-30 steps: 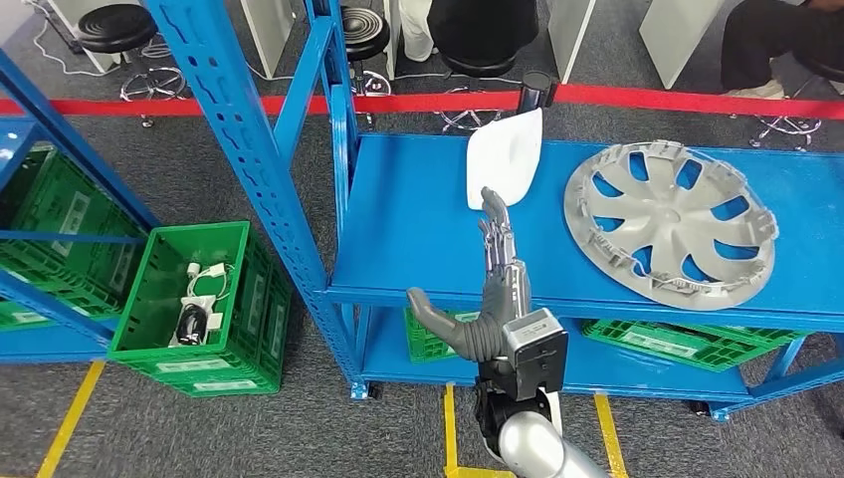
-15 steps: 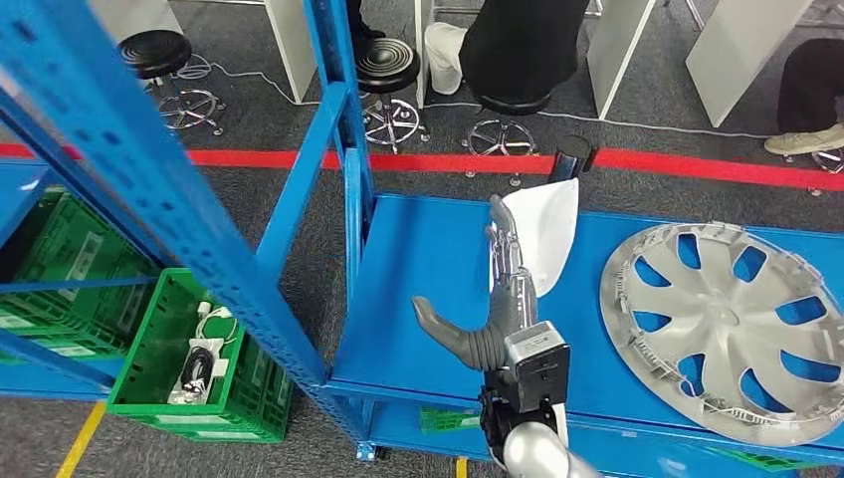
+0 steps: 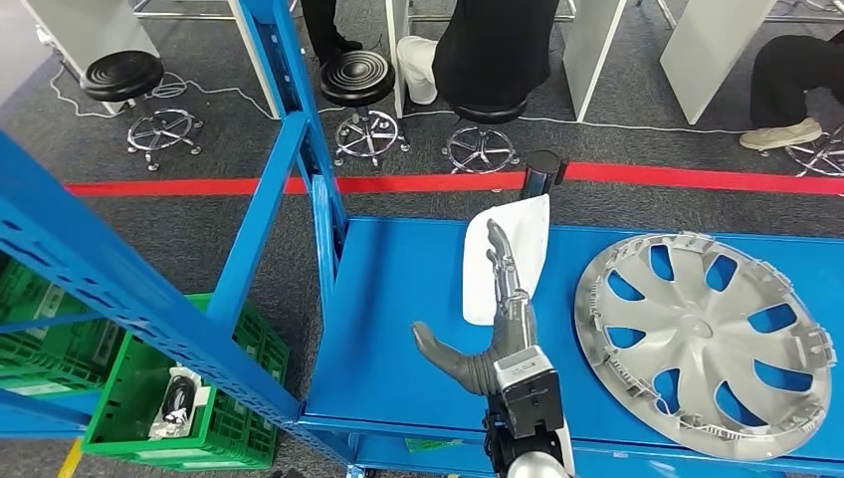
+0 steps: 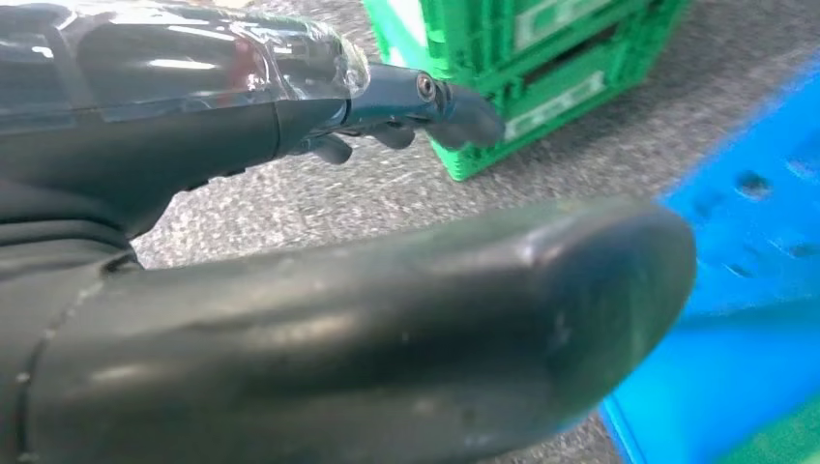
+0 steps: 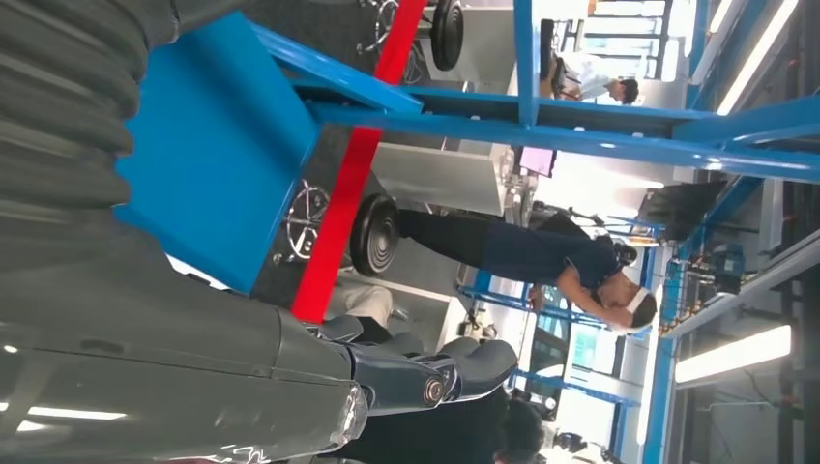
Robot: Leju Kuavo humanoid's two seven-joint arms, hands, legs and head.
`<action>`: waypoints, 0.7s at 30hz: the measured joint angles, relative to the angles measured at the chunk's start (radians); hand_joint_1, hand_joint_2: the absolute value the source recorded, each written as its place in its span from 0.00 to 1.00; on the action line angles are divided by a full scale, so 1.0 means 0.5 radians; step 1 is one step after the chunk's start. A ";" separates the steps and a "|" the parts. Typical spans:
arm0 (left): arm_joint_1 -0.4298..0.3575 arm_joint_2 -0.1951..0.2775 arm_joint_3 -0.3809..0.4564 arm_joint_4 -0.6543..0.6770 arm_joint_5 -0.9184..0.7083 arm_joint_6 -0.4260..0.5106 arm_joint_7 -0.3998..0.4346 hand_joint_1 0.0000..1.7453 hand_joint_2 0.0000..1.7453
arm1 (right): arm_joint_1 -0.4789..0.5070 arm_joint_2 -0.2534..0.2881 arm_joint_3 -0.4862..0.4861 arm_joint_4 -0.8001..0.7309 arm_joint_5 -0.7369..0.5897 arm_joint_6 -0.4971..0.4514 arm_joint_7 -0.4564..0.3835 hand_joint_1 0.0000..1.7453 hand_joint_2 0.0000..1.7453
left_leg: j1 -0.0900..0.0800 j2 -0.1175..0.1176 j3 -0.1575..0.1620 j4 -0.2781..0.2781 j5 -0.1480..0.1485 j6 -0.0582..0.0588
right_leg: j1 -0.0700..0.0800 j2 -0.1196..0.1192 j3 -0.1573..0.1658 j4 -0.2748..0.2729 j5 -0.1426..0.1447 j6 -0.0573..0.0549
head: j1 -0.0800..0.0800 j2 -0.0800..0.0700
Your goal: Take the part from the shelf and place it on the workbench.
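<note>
A white curved part [image 3: 523,244] lies on the blue shelf [image 3: 398,299] near its back edge. My right hand [image 3: 503,319] reaches forward over the shelf with its fingers stretched out and the thumb spread to the left. Its fingers [image 3: 495,234] overlap the part's middle, and I cannot tell if they touch it. The same hand [image 5: 193,367] holds nothing in the right wrist view. My left hand [image 4: 290,290] hangs low beside the shelf, fingers extended and holding nothing, above grey floor.
A large silver wheel cover [image 3: 707,339] lies on the shelf right of the part. A blue upright [image 3: 289,90] stands at the left. A green crate [image 3: 179,408] with cables sits below left. Stools [image 3: 358,80], a red floor line [image 3: 299,185] and seated people are behind.
The whole picture has shifted, so the camera moved. Relative to the part, my right hand's fingers have gone from its near edge to lying farther over its middle.
</note>
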 joint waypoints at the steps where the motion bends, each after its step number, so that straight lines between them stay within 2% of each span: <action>1: 0.001 -0.001 0.017 0.001 0.001 -0.003 -0.001 0.00 0.00 | 0.007 -0.002 -0.003 -0.006 0.001 0.000 0.000 0.00 1.00 | 0.003 -0.002 0.001 -0.008 0.007 -0.021 | 0.003 0.000 0.001 -0.003 0.001 -0.007 | -0.003 0.000; 2: 0.001 -0.004 0.033 0.002 0.004 -0.014 -0.004 0.00 0.00 | 0.012 -0.004 -0.006 -0.013 0.001 0.000 0.001 0.00 1.00 | 0.007 -0.002 0.000 -0.010 0.012 -0.044 | 0.003 -0.001 0.001 -0.006 0.002 -0.011 | -0.003 0.000; 3: 0.002 -0.006 0.049 0.003 0.011 -0.042 -0.009 0.00 0.00 | 0.016 -0.006 -0.008 -0.018 0.000 0.000 0.001 0.00 1.00 | 0.009 -0.002 0.000 -0.010 0.015 -0.054 | 0.003 -0.001 0.002 -0.006 0.003 -0.008 | -0.002 0.000; 7: 0.001 -0.012 0.109 0.006 0.063 -0.234 -0.048 0.00 0.00 | 0.018 -0.014 -0.009 -0.027 -0.001 0.000 0.003 0.00 1.00 | 0.006 0.003 -0.001 -0.004 0.015 -0.045 | 0.002 0.000 0.005 -0.010 0.008 -0.001 | 0.000 0.000; 11: 0.001 -0.005 0.149 0.008 0.063 -0.291 -0.061 0.00 0.00 | 0.027 -0.021 -0.011 -0.029 0.012 0.000 0.007 0.00 1.00 | 0.003 0.003 -0.002 0.005 0.009 -0.032 | -0.002 0.000 0.006 -0.014 0.010 0.012 | -0.001 0.000; 13: 0.001 -0.002 0.154 0.010 0.048 -0.288 -0.039 0.00 0.00 | 0.038 -0.023 -0.015 -0.038 0.019 0.000 0.008 0.00 1.00 | 0.006 0.003 0.000 0.000 0.021 -0.022 | 0.000 0.001 0.010 -0.018 0.018 0.024 | -0.002 0.000; 15: -0.001 0.000 0.155 0.011 0.029 -0.286 -0.017 0.00 0.00 | 0.047 -0.026 -0.028 -0.050 0.023 0.000 0.008 0.00 1.00 | 0.024 0.008 0.009 -0.023 0.049 -0.012 | 0.007 0.001 0.000 0.008 -0.016 0.046 | 0.002 0.000; 17: -0.002 0.002 0.156 0.011 0.011 -0.285 -0.003 0.00 0.00 | 0.051 -0.028 -0.044 -0.057 0.024 0.000 0.011 0.00 1.00 | 0.042 0.015 0.014 -0.040 0.065 -0.005 | 0.002 -0.001 -0.064 0.174 -0.137 0.073 | 0.024 0.000; 19: -0.002 0.003 0.157 0.012 0.002 -0.284 0.004 0.00 0.00 | 0.055 -0.031 -0.050 -0.058 0.024 0.000 0.015 0.00 1.00 | 0.045 0.018 0.010 -0.039 0.066 -0.003 | -0.015 -0.005 -0.159 0.434 -0.263 0.098 | 0.047 0.000; 20: -0.001 0.004 0.157 0.013 0.000 -0.284 0.006 0.00 0.00 | 0.057 -0.034 -0.052 -0.058 0.024 0.000 0.017 0.00 1.00 | 0.045 0.019 0.007 -0.036 0.066 -0.003 | -0.023 -0.008 -0.184 0.513 -0.283 0.107 | 0.053 0.000; 21: -0.001 0.005 0.158 0.013 -0.001 -0.284 0.006 0.00 0.00 | 0.058 -0.036 -0.054 -0.058 0.024 0.000 0.017 0.00 1.00 | 0.046 0.019 0.004 -0.033 0.066 -0.004 | -0.029 -0.010 -0.174 0.519 -0.263 0.112 | 0.056 0.000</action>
